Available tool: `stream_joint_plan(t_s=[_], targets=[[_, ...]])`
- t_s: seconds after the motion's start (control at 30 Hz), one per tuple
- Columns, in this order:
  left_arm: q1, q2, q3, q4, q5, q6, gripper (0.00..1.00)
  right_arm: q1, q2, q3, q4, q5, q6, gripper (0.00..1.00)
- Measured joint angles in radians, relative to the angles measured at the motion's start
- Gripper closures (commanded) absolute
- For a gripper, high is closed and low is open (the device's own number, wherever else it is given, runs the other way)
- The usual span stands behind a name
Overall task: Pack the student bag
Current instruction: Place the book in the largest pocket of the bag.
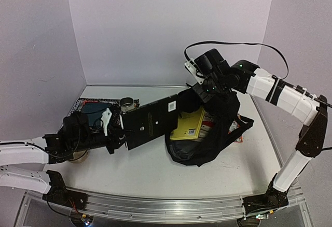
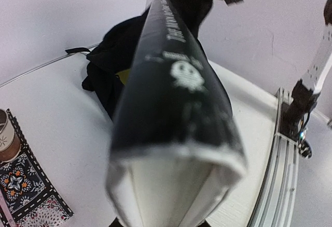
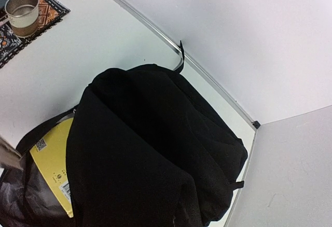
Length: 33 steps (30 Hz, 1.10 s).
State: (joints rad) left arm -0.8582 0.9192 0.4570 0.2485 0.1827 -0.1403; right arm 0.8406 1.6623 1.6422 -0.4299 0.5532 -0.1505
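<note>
The student bag (image 1: pixel 218 133), a large soft black backpack, sits at centre right with its mouth facing left. My right gripper (image 1: pixel 206 88) is shut on the fabric at its top and holds it lifted. In the right wrist view the student bag (image 3: pixel 155 149) fills much of the frame and hides my fingers. A yellow book (image 1: pixel 189 126) shows inside the opening. My left gripper (image 1: pixel 120 131) is shut on a black hardcover book (image 1: pixel 150 123), held off the table with its far end at the bag's mouth. The left wrist view shows the black book (image 2: pixel 176 92) spine up, hiding the jaws.
A patterned mat (image 1: pixel 85 103) lies at the back left with a metal cup (image 1: pixel 126 102) on it. A red and white item (image 1: pixel 239 132) pokes out beside the bag on the right. The back and side walls stand close behind the bag.
</note>
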Motion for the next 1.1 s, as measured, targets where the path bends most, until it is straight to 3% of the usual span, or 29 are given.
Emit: stream_joint_plan(t_s=[0.2, 0.53, 0.77, 1.1], targets=[[-0.241, 0.081, 0.019, -0.051, -0.235, 0.197, 1.0, 0.0, 0.028, 0.036, 0.011, -0.038, 0.053, 1.0], [-0.451, 0.28, 0.159, -0.091, -0.636, 0.471, 1.0, -0.001, 0.042, 0.042, 0.043, -0.11, 0.094, 1.0], [-0.497, 0.339, 0.249, -0.084, -0.757, 0.602, 1.0, -0.004, 0.042, 0.026, 0.07, -0.134, 0.109, 1.0], [-0.507, 0.41, 0.309, -0.052, -0.83, 0.657, 1.0, -0.004, 0.042, 0.008, 0.103, -0.152, 0.122, 1.0]])
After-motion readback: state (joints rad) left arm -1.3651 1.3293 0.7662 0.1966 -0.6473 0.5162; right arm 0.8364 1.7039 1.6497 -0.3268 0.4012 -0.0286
